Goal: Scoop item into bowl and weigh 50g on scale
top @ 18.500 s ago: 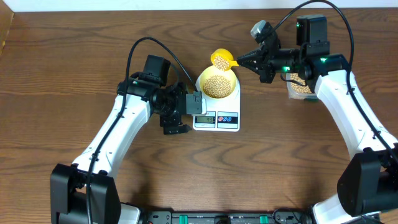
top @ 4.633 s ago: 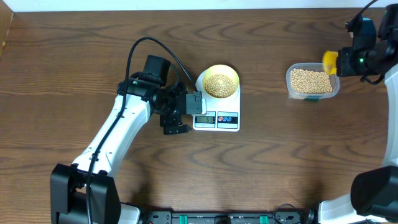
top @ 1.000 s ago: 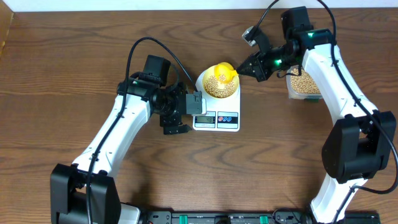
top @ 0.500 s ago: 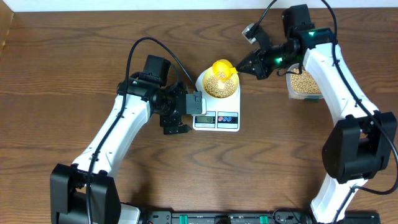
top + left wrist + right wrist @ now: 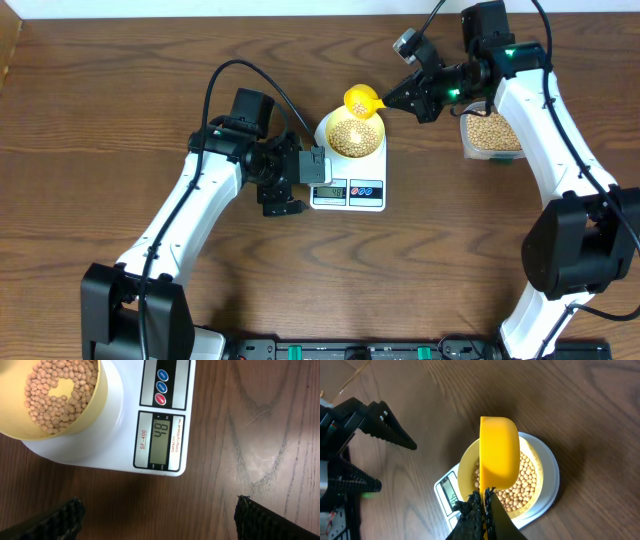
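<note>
While 1 pale-yellow bowl, holding many tan beans, sits on 1 white scale whose display reads 48, the right gripper is clamped tight on the handle of 1 yellow scoop, tipped sideways above the bowl. The left gripper rests wide open and empty just beside the scale. 1 clear tub of beans stands well apart, under the right arm.

Crowding the scale from two sides.
Hanging the yellow scoop over the bowl's far rim in the clamped right gripper; flanking the scale's left edge with the wide-spread left gripper; leaving table free in front.
</note>
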You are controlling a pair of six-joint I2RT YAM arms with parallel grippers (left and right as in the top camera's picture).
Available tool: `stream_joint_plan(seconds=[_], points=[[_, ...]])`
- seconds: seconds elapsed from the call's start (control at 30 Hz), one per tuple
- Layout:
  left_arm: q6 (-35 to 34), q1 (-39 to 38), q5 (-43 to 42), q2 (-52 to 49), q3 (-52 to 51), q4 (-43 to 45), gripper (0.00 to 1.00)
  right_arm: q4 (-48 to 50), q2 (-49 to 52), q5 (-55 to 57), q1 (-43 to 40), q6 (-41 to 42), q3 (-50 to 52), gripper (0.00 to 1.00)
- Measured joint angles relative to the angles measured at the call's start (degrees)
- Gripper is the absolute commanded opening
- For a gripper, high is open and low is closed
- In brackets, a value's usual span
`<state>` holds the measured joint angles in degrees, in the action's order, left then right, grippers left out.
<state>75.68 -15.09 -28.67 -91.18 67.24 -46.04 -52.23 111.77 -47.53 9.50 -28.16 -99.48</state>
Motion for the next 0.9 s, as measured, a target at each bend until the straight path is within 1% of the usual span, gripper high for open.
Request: stream_joint_plan(seconds=[0.23,0.4,0.63,0.9], points=[[0.0,0.0,0.0,0.0,0.0,0.0,0.98,0.17,0.0,0.94,0.0,-1.22,0.0,0.01],[0.0,0.0,0.0,0.0,0.0,0.0,0.97,-3.04,-0.09,3.04,0.5,-5.16,-0.13,0.01],[0.0,0.0,0.0,0.0,0.0,0.0,0.98,-1.55,-0.09,8.35,1.79,-5.73,-0.13,0.01],[0.0,0.0,0.0,0.0,0.0,0.0,0.98,-1.66,-0.28,9.73,2.25,-6.75,-0.2,0.01]])
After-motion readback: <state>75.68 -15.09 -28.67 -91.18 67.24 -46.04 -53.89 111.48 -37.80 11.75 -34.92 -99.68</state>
